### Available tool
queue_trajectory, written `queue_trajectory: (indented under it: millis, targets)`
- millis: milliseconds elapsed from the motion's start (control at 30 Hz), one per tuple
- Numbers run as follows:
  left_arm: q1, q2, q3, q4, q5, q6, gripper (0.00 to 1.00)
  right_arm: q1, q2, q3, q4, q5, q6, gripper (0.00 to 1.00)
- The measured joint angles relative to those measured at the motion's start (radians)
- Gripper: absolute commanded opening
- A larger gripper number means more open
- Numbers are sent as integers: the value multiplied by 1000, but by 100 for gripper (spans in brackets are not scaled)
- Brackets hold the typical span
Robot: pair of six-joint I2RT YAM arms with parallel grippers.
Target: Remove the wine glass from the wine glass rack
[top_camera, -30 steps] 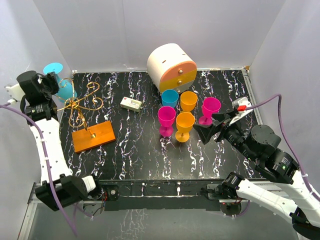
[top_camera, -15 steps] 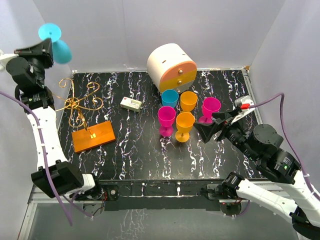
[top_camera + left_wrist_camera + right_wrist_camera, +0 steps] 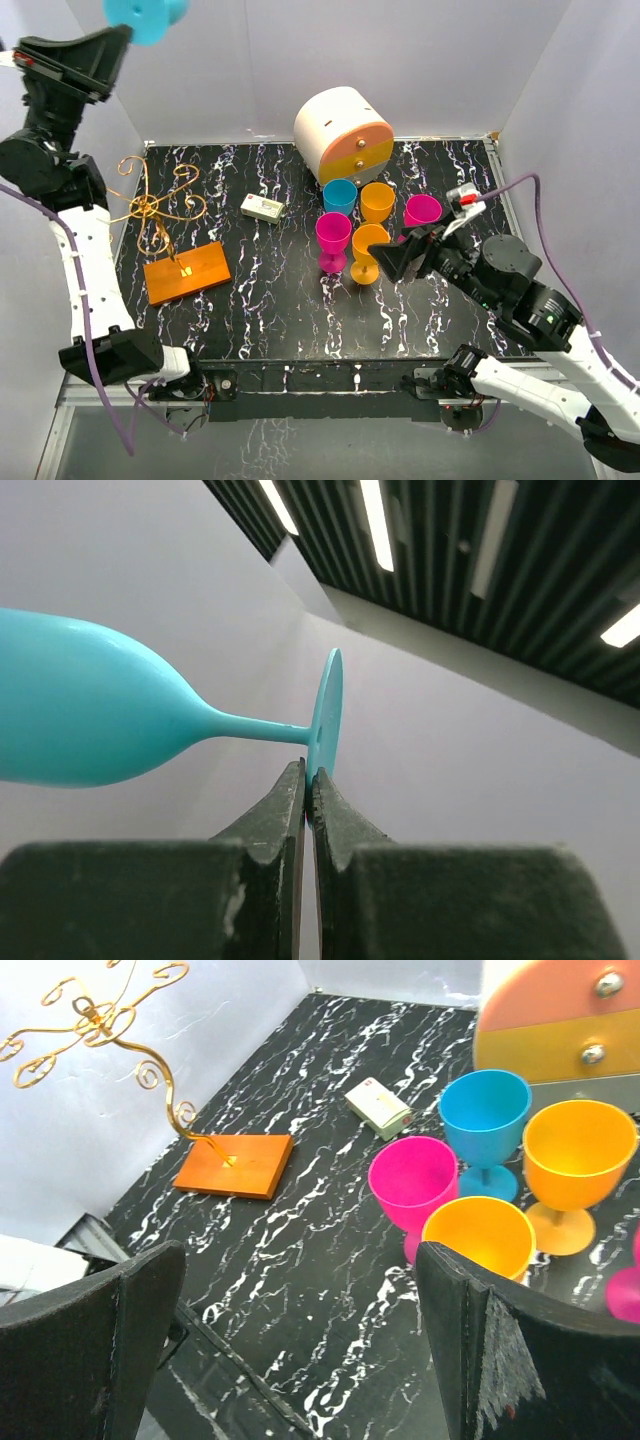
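At the middle right of the overhead view, the right gripper (image 3: 398, 262) is held well above the table (image 3: 280, 310), with its jaws spread wide and nothing between them. It is pointed toward the cluster of five goblets (image 3: 368, 248) but is not closed on any of them. It is judged to be moving in to take hold of one of them.

Toward the left of the table, the wine glass rack (image 3: 187, 272) is seen resting on its flat orange base. Its thin post is upright and its golden wire hooks curl outward. No glass can be seen on any hook, so the removal itself is judged to be done.

Further back, a small white box (image 3: 263, 207) is lying between the rack and the goblets. The round drawer cabinet (image 3: 343, 133) is set against the far edge.

At the upper left of the frame, well above the rack and apart from it, the left gripper (image 3: 308, 780) is raised high. Its jaws are closed almost completely on the rim of the foot of the cyan wine glass (image 3: 90, 725). The glass is carried on its side, with the stem level and the bowl pointing left in the wrist view.

The foot is probably chosen for the grip because its thin edge fits between narrow jaws, whereas the bowl would be too wide. The height is judged to serve as clearance from the curling hooks. With so small a pinch, slipping or swinging of the glass is a risk to be watched.
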Motion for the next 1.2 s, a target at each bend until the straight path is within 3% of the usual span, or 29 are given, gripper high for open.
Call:
queue_trajectory:
  millis: [167, 433, 767, 1000, 1200]
  targets:
    - [-180, -47, -42, 37, 122, 4, 0, 0, 68, 5, 32, -53, 59, 98]
    - [-385, -301, -240, -162, 305, 175, 0, 0, 172, 19, 69, -98, 155, 99]
    - [-437, -628, -575, -239, 449, 192, 0, 0, 203, 19, 36, -137, 298, 98]
    - [-441, -686, -604, -262, 491, 155, 0, 0, 215, 20, 85, -279, 384, 98]
    - [-443, -719, -603, -222, 511, 90, 0, 0, 232, 42, 306, -405, 509, 98]
